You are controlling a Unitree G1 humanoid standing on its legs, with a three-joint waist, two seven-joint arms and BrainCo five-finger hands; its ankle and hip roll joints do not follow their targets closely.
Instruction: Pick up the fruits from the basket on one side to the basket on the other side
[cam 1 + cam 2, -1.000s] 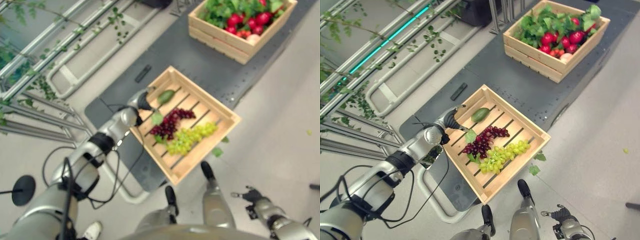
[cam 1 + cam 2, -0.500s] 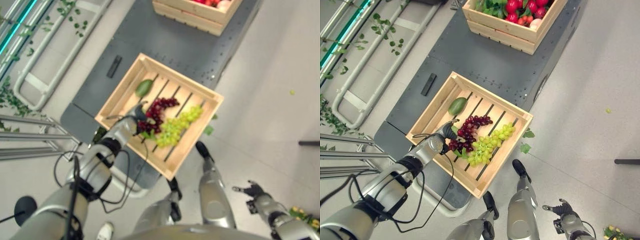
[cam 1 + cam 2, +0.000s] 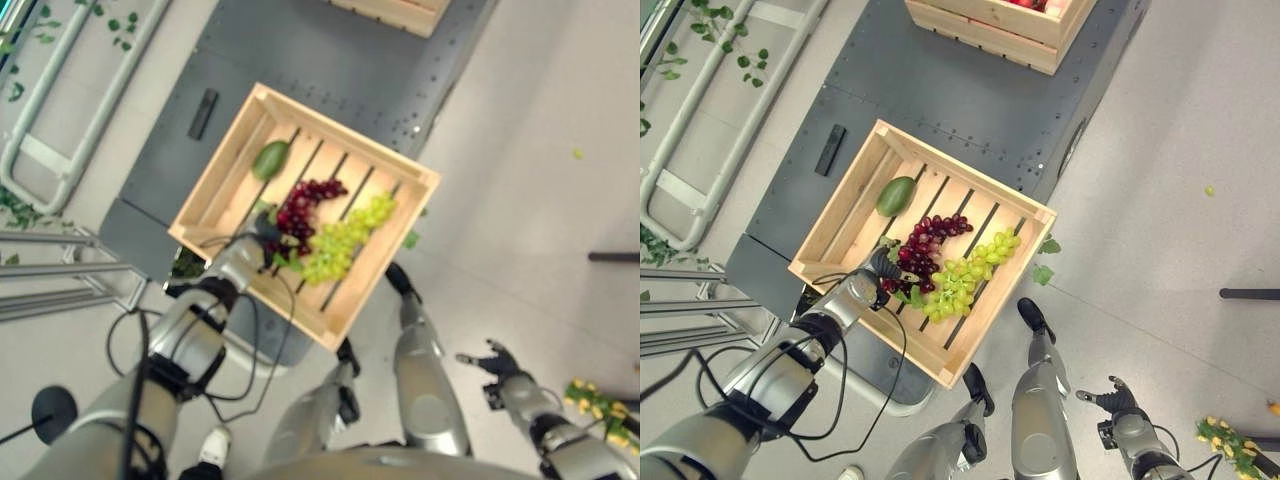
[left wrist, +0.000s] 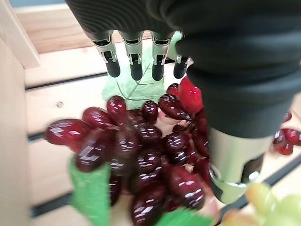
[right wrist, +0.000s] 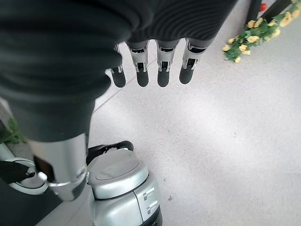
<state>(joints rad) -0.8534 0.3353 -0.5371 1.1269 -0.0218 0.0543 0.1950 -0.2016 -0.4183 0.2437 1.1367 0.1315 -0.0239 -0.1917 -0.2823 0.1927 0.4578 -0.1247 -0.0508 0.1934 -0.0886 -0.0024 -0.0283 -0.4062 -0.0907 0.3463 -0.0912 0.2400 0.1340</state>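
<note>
Left hand [image 4: 235,89] spread open just over the red grapes [image 4: 150,155], fingers [image 4: 136,61] straight past the bunch toward a green leaf [image 4: 136,92], thumb alongside, probably poised to close round it. Green grapes [image 3: 970,270] touching the red bunch beyond the thumb; a green mango [image 3: 894,195] further off in the near crate [image 3: 845,195]. Right hand [image 3: 1110,402] idle, fingers straight, high over pale floor [image 3: 1200,120]. Farthest: second crate [image 3: 985,35] on the dark platform [image 3: 940,80].
</note>
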